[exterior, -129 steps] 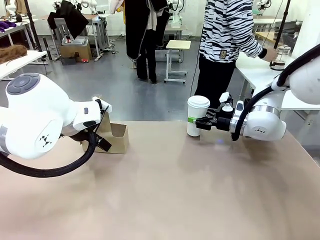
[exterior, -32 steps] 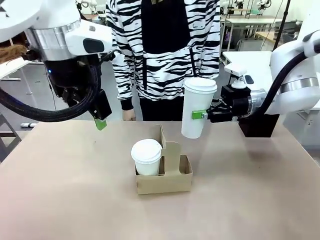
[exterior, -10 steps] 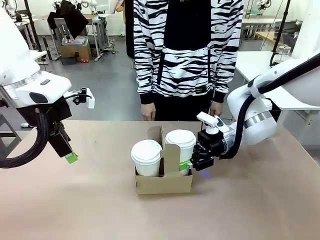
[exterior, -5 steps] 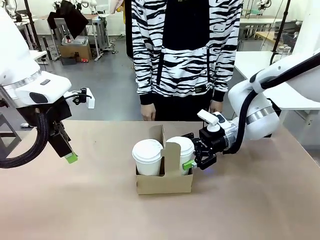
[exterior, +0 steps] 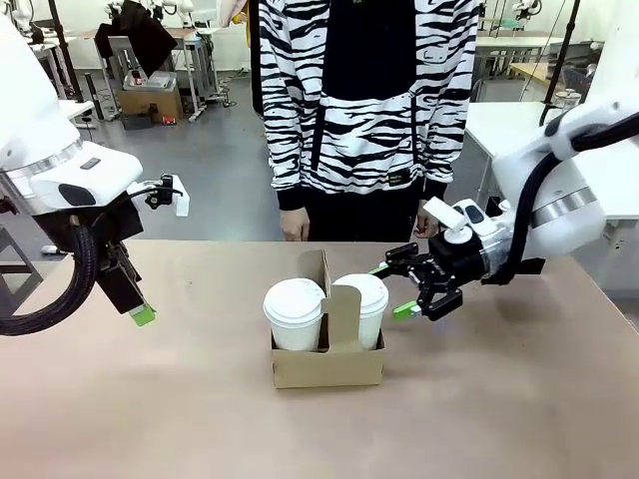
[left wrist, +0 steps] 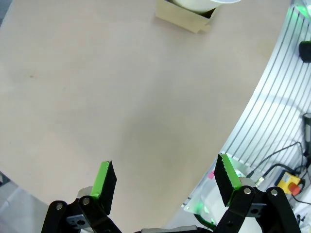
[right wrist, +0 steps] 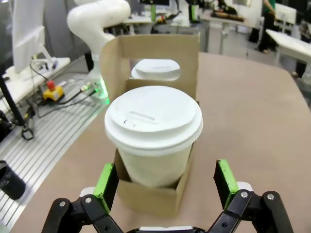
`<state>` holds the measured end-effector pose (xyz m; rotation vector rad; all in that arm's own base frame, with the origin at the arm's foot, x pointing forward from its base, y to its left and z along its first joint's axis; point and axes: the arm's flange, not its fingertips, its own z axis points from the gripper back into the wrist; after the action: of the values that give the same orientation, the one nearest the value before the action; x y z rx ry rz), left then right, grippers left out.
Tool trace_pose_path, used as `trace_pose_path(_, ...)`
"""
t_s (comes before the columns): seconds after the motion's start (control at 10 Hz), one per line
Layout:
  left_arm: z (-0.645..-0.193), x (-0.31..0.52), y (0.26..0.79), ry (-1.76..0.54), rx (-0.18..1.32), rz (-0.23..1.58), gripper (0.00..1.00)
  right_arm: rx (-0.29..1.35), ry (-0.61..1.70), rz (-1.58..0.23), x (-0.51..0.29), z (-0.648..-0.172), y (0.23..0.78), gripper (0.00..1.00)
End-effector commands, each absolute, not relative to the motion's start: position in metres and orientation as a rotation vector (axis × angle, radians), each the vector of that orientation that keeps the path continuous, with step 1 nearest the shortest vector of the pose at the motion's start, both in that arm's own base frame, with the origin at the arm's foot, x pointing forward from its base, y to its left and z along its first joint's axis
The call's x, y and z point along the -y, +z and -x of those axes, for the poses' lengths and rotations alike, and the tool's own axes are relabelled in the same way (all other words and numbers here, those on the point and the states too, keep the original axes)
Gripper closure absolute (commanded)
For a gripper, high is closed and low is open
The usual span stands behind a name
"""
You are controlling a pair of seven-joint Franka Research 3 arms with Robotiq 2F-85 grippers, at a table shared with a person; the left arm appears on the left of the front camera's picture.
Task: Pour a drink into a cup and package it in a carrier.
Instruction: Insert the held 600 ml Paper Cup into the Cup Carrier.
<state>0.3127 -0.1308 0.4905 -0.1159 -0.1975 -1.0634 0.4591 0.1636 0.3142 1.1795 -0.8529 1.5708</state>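
Note:
The brown cardboard carrier (exterior: pixel 327 364) sits mid-table with two white lidded cups in its slots: the left cup (exterior: pixel 295 313) and the right cup (exterior: pixel 363 307), either side of the upright handle panel. The drink is hidden under the lids. My right gripper (exterior: pixel 396 289) is open just right of the right cup, apart from it. In the right wrist view that cup (right wrist: pixel 153 138) stands in the carrier (right wrist: pixel 148 196) straight ahead of the open right gripper (right wrist: pixel 165 185). My left gripper (exterior: pixel 140 313) hangs open over the table's left part; in its own view the left gripper (left wrist: pixel 165 182) holds nothing.
A person in a black-and-white striped top (exterior: pixel 369 100) stands at the far edge behind the carrier, with a hand (exterior: pixel 294 226) near the table. White tables (exterior: pixel 519 125) stand at the back right. A corner of the carrier (left wrist: pixel 187 14) shows in the left wrist view.
My right gripper, which was around the right cup in the carrier, has drawn back to the right with its jaws apart. The cup stays in its slot. The left arm has moved up and across.

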Motion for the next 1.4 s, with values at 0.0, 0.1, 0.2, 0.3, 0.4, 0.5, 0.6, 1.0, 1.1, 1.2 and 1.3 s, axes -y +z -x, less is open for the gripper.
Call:
trace_pose_path(0.0,-0.314,0.13,0.491,-1.058,0.202,0.091,0.0,0.775,1.435,-1.022,-0.129,-0.443,0.348,0.0)
trace_pose_path(0.1,-0.314,0.13,0.491,-1.058,0.202,0.091,0.0,0.754,1.313,-0.933,-0.101,-0.435,0.372,0.0)
trace_pose_path(0.2,-0.314,0.13,0.491,-1.058,0.202,0.091,0.0,0.723,1.192,-0.847,-0.07,-0.429,0.393,0.0)
trace_pose_path(0.3,-0.314,0.13,0.491,-1.058,0.202,0.091,0.0,0.654,1.061,-0.713,-0.038,-0.423,0.406,0.0)
trace_pose_path(0.4,-0.314,0.13,0.491,-1.058,0.202,0.091,0.0,0.589,0.958,-0.635,-0.01,-0.413,0.417,0.0)
trace_pose_path(0.5,-0.314,0.13,0.491,-1.058,0.202,0.091,0.0,0.549,0.865,-0.579,0.013,-0.401,0.423,0.0)
trace_pose_path(0.6,-0.314,0.13,0.491,-1.058,0.202,0.091,0.0,0.531,0.797,-0.537,0.032,-0.393,0.428,0.0)
trace_pose_path(1.0,-0.314,0.13,0.491,-1.058,0.202,0.091,0.0,0.546,0.734,-0.466,0.062,-0.388,0.424,0.0)
trace_pose_path(1.1,-0.314,0.13,0.491,-1.058,0.202,0.091,0.0,0.546,0.734,-0.466,0.062,-0.388,0.424,0.0)
trace_pose_path(1.2,-0.314,0.13,0.491,-1.058,0.202,0.091,0.0,0.546,0.734,-0.466,0.062,-0.388,0.424,0.0)
trace_pose_path(1.3,-0.314,0.13,0.491,-1.058,0.202,0.091,0.0,0.546,0.734,-0.466,0.062,-0.388,0.424,0.0)
